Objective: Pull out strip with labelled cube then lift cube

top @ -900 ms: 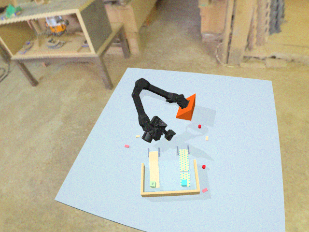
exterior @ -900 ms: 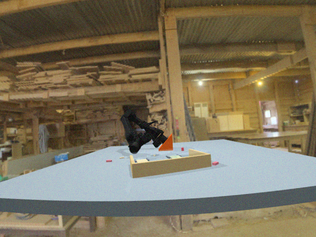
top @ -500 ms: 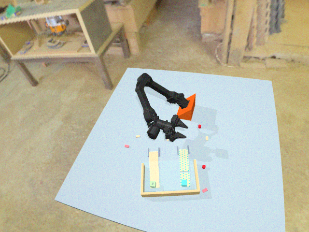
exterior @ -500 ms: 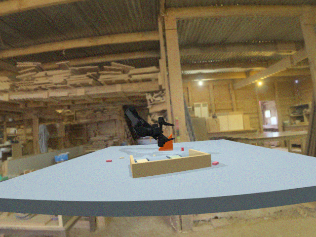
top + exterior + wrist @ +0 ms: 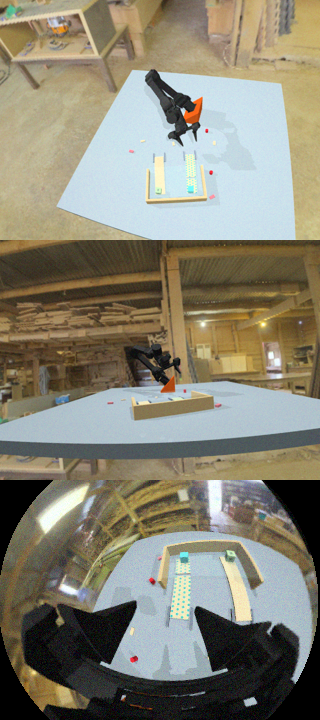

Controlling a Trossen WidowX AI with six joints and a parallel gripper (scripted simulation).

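A plain tan strip (image 5: 159, 171) (image 5: 237, 587) lies in one piece, with a green cube (image 5: 158, 190) (image 5: 230, 556) bearing a dark mark on its far end, by the tray's long wall. A dotted strip (image 5: 190, 164) (image 5: 181, 597) is in two pieces with a thin gap between them; a plain cyan cube (image 5: 190, 188) (image 5: 184, 557) sits on its shorter piece (image 5: 188, 182) (image 5: 183, 569). My gripper (image 5: 189, 143) (image 5: 166, 607) is open and empty, in the air short of the strips' near ends, nearer the dotted strip. In the exterior view the cubes are hidden behind the wall.
A three-sided wooden wall (image 5: 176, 200) (image 5: 173, 409) (image 5: 202, 545) encloses the cube ends. Thin grey-blue rails (image 5: 164, 157) (image 5: 184, 155) flank the strips' near ends. An orange wedge (image 5: 192, 116) (image 5: 169, 386) stands by the arm's base. Small red, pink and cream pieces lie around.
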